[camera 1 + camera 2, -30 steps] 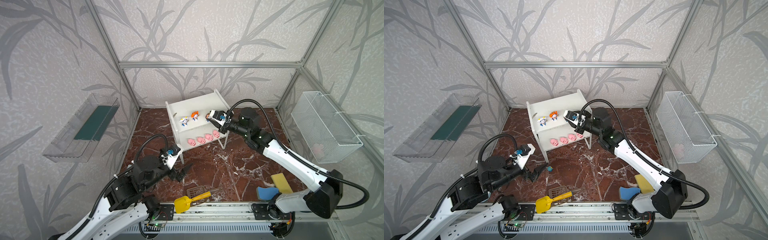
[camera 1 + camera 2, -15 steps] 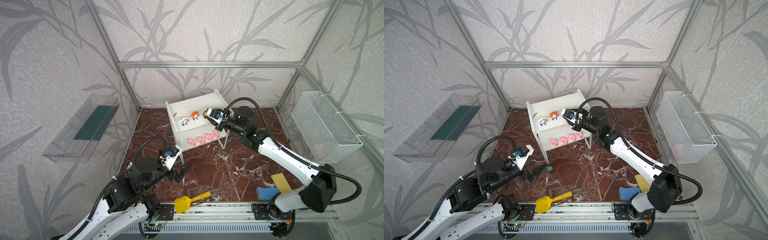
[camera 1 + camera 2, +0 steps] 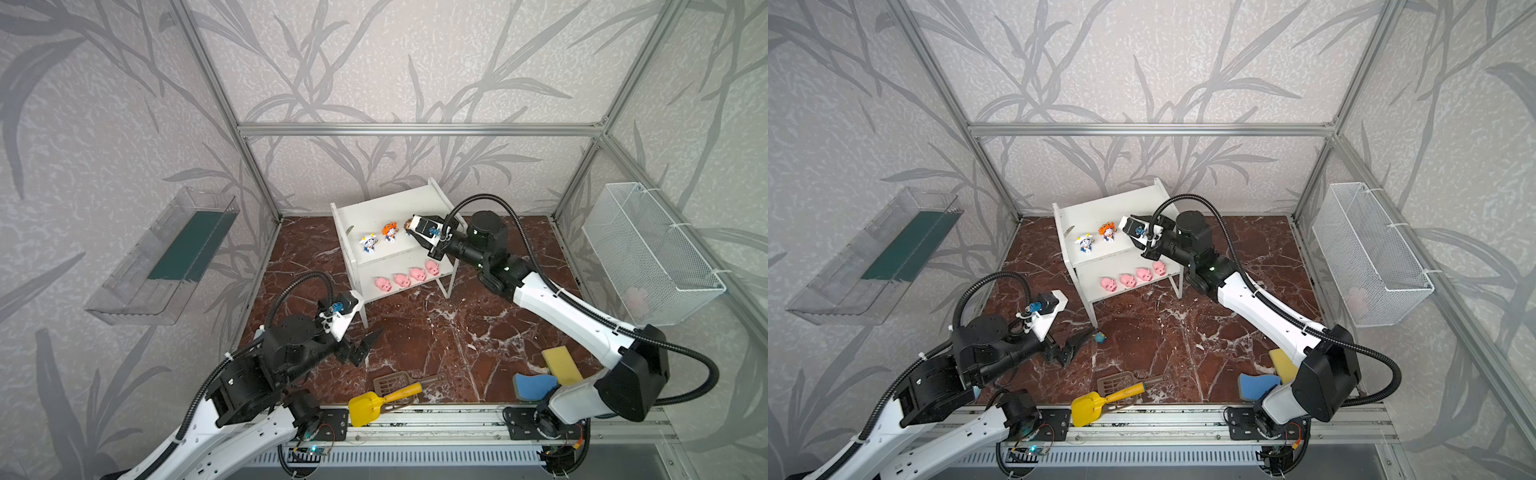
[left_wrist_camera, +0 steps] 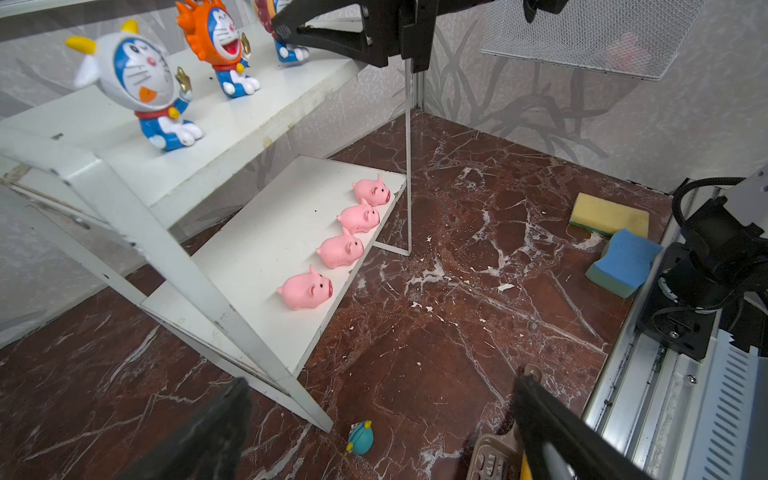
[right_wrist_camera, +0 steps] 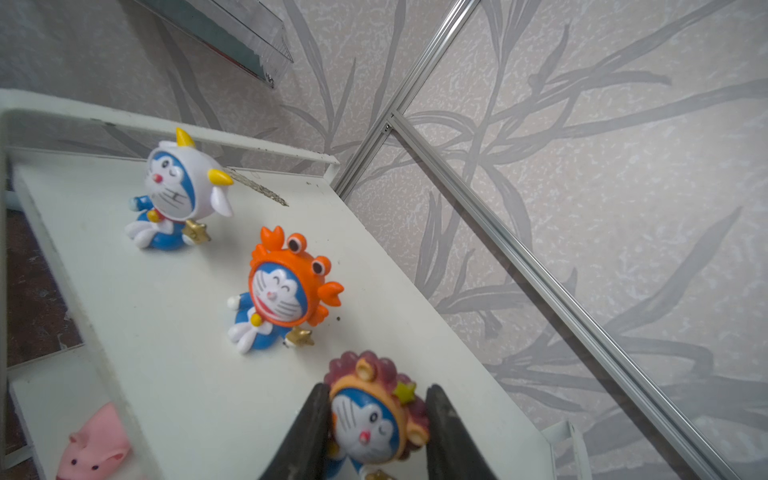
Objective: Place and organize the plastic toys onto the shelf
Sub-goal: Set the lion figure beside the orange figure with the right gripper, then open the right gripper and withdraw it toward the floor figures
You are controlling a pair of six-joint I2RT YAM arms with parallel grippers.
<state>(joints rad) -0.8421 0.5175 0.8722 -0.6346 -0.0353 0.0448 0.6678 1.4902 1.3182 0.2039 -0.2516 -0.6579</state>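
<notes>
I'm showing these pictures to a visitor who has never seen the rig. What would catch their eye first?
Likely the right gripper, shut on a brown-maned figurine at the upper board of the shelf, beside the white-hooded figurine and orange-hooded figurine. Then the four pink pigs in a row on the lower board, and the teal figurine alone on the floor before the open left gripper.

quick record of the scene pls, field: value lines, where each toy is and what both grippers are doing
shelf, top board: white-hooded figurine and orange-hooded figurine, upright, side by side
shelf, lower board: four pink pigs in a row
right gripper: shut on the brown-maned figurine, at the top board beside the orange one
left gripper: open, holding nothing
floor: teal figurine lying by the shelf's front leg
</notes>
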